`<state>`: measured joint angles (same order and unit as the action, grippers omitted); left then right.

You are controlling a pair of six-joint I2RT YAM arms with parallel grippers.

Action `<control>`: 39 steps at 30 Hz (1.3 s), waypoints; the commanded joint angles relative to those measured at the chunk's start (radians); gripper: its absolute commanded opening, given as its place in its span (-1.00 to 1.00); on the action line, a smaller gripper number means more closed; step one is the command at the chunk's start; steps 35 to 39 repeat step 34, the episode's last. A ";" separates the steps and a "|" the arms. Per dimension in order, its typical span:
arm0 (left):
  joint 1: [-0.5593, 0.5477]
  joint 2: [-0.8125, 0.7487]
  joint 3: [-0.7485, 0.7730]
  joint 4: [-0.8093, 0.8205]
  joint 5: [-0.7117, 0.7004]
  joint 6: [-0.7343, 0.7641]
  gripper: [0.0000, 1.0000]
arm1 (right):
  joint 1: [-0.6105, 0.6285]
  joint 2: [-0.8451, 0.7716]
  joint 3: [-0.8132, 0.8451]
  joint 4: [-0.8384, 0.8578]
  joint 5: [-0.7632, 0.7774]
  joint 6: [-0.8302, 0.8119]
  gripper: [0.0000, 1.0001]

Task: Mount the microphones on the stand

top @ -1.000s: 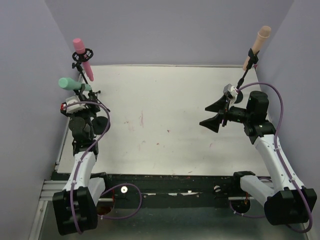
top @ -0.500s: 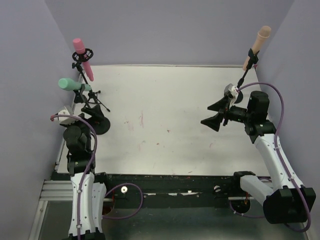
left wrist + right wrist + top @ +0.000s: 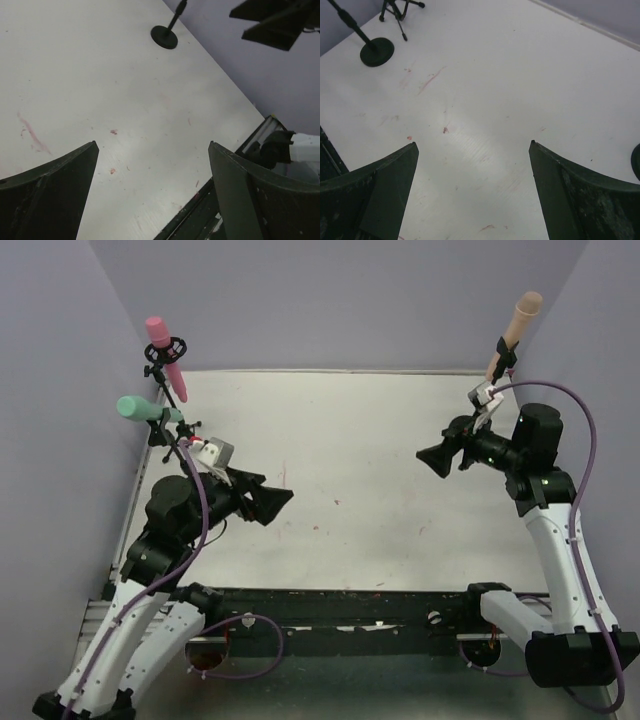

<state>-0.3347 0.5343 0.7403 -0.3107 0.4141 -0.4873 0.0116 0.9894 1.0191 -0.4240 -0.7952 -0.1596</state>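
All three microphones sit in stands. The pink microphone point(image 3: 160, 338) is clipped on a tall stand point(image 3: 167, 375) at the back left. Just in front of it, the teal-green microphone point(image 3: 139, 408) rests on a small round-based stand point(image 3: 183, 430). Far right at the back, the peach microphone point(image 3: 518, 323) is held by a slanted stand point(image 3: 493, 380). My left gripper point(image 3: 275, 500) point(image 3: 152, 150) is open and empty over the left-middle of the table, pointing right. My right gripper point(image 3: 428, 456) point(image 3: 472, 145) is open and empty, pointing left below the peach microphone.
The white table point(image 3: 350, 440) has faint red marks. In the right wrist view a round stand base point(image 3: 376, 51) and tripod legs point(image 3: 397, 9) stand at the far left. The left wrist view shows another round base point(image 3: 164, 37). Purple walls close in on three sides.
My left arm has swung away from the teal microphone at the left edge to the left-middle of the table, its jaws opening fully. My right gripper has shifted back and up a little.
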 commanded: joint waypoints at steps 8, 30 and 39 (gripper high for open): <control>-0.277 0.170 0.222 -0.042 -0.153 0.208 0.97 | -0.004 -0.046 0.157 -0.085 0.497 0.275 1.00; -0.277 0.013 0.186 -0.030 -0.153 0.174 0.97 | -0.116 -0.132 0.115 -0.061 0.340 0.312 1.00; -0.277 0.009 0.189 -0.040 -0.156 0.193 0.97 | -0.121 -0.135 0.108 -0.059 0.333 0.312 1.00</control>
